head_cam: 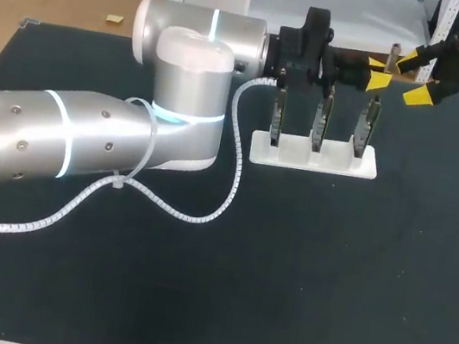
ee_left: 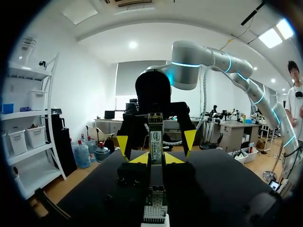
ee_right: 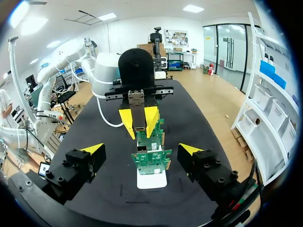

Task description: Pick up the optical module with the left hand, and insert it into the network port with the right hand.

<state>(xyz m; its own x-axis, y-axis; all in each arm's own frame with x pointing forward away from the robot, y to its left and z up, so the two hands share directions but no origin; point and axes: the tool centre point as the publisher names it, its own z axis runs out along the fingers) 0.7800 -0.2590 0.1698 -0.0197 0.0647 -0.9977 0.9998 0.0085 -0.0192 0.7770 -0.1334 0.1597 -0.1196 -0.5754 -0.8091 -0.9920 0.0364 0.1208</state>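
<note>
The optical module [ee_left: 155, 137], a slim metal bar with a label, stands between the yellow tips of my left gripper [ee_left: 156, 158], which is shut on it. From the right wrist view the module [ee_right: 138, 109] hangs in that gripper [ee_right: 139, 120] just above the green network boards [ee_right: 151, 158]. My right gripper [ee_right: 142, 149] is open and faces the left one, its fingertips [ee_left: 189, 138] spread to either side of the module. From the head view the left gripper [head_cam: 378, 73] hovers over the rightmost board [head_cam: 365, 124], with the right gripper [head_cam: 415, 78] close beside it.
Three upright green boards stand in a white holder [head_cam: 315, 157] on the black table [head_cam: 325, 283]. My left arm and its white cable [head_cam: 235, 164] lie across the table's left half. A port cage [ee_left: 155, 201] sits directly under the left gripper.
</note>
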